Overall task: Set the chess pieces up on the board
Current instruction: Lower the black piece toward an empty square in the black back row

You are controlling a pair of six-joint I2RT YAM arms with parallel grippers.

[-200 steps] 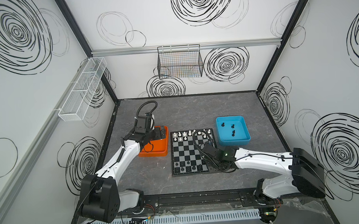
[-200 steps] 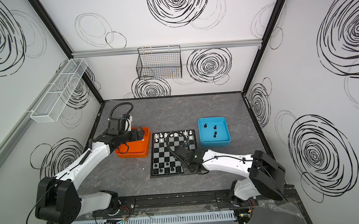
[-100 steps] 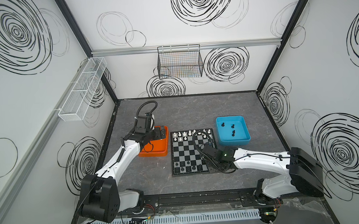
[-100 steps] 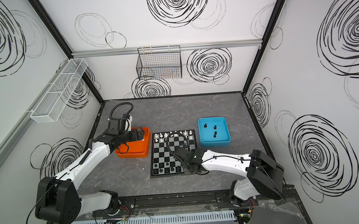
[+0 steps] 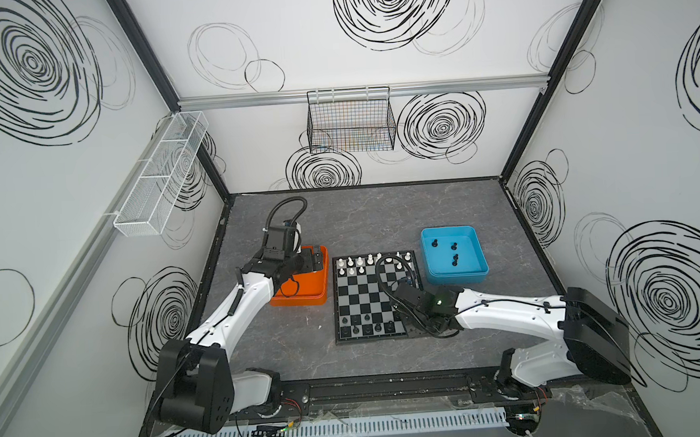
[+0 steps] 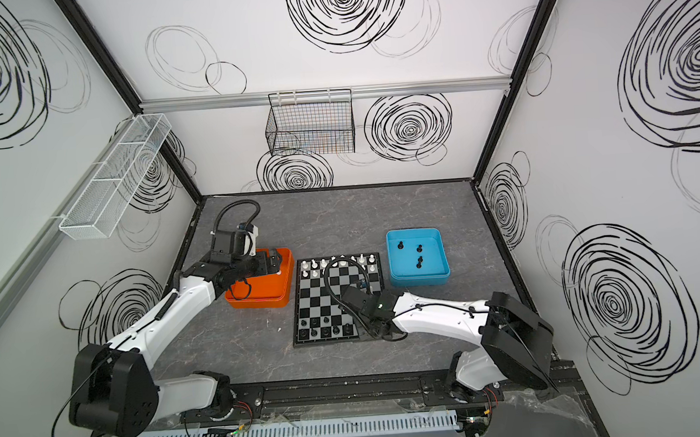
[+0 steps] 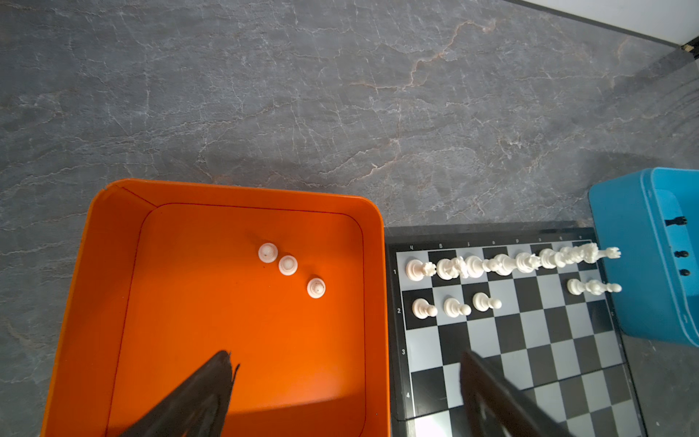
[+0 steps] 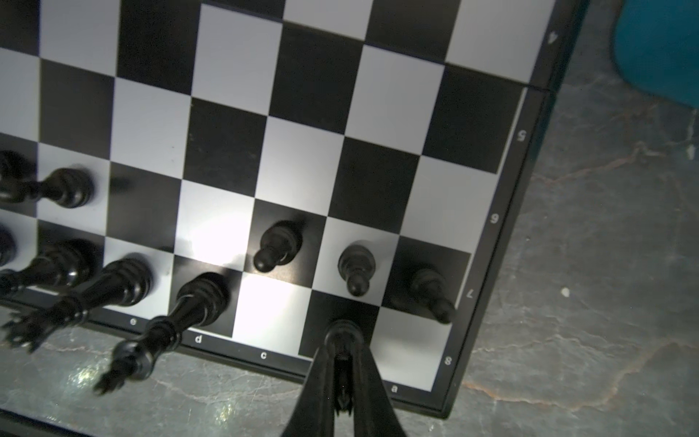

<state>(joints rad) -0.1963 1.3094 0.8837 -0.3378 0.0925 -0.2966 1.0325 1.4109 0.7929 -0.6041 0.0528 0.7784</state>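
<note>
While white chessmen [image 7: 503, 263] line the far rows of the board [image 5: 370, 297], black chessmen [image 5: 365, 324] fill its near rows.
The right gripper [image 8: 343, 342] pinches a black piece [image 8: 343, 329] on a near-row dark square. The left gripper [image 7: 346, 357] hangs, jaws spread, above the orange tray [image 7: 113, 265] holding three white pawns [image 7: 287, 265]. The blue tray [image 5: 456, 273] holds four black pieces [image 5: 453, 246].

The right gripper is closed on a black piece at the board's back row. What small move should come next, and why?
Probably open the right gripper and lift straight up. The black piece it holds seems seated on a dark back-row square of the board, and a pawn stands just ahead, so a sideways exit risks knocking it.
</note>
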